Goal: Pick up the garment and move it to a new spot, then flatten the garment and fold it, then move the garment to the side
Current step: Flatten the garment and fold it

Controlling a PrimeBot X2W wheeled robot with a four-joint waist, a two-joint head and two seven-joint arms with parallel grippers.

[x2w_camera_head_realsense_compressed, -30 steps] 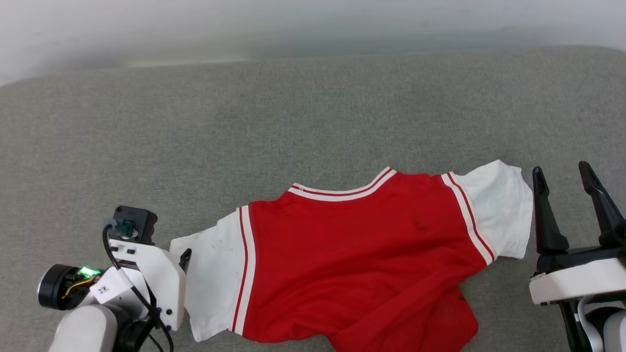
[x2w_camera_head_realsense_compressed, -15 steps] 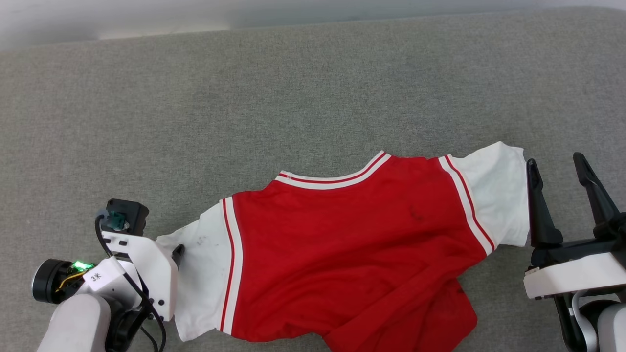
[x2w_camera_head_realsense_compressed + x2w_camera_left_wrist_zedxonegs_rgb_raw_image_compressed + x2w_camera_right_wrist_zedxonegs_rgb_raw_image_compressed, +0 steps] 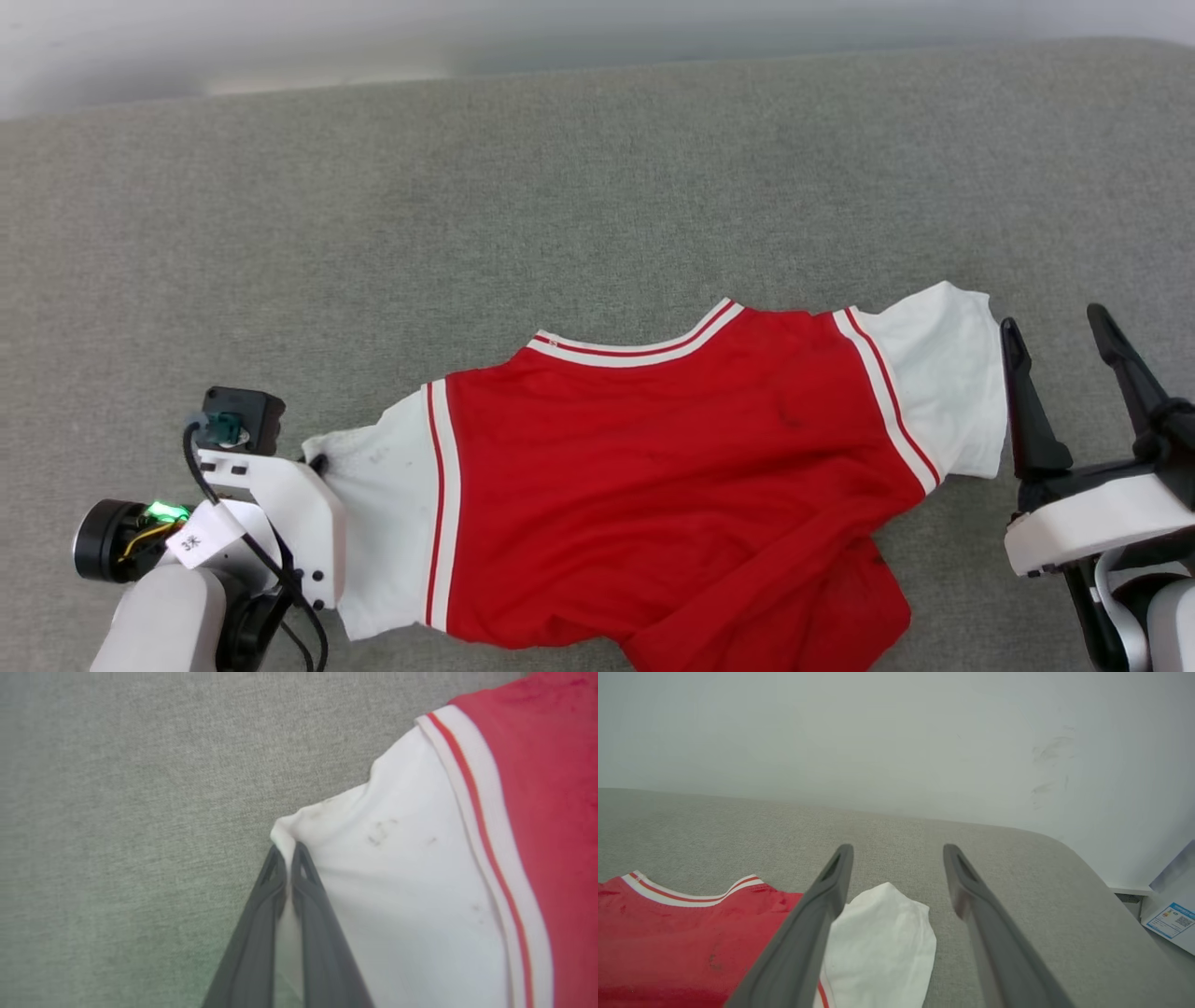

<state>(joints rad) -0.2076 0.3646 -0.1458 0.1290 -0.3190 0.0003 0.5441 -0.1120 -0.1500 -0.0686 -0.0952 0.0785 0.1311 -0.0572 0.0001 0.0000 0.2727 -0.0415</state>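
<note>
Red-and-white garment [image 3: 653, 485] lies flat on the grey cushion [image 3: 560, 233] — collar toward the far edge.
Its long axis runs left to right, sleeve to sleeve. The left gripper [image 3: 286, 851] is pinched on the left sleeve's tip; the right gripper [image 3: 1052, 320], 2 fingers spread, sits just beside the right sleeve.

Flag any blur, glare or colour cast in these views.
Head view: even, soft light, no glare; red jersey T-shirt with white sleeves sharp, pale wall behind hazy. Left wrist view: soft throughout, greenish cast low on the grey fabric surface. Right wrist view: right hand open, dark fingers blurred near the lens.
</note>
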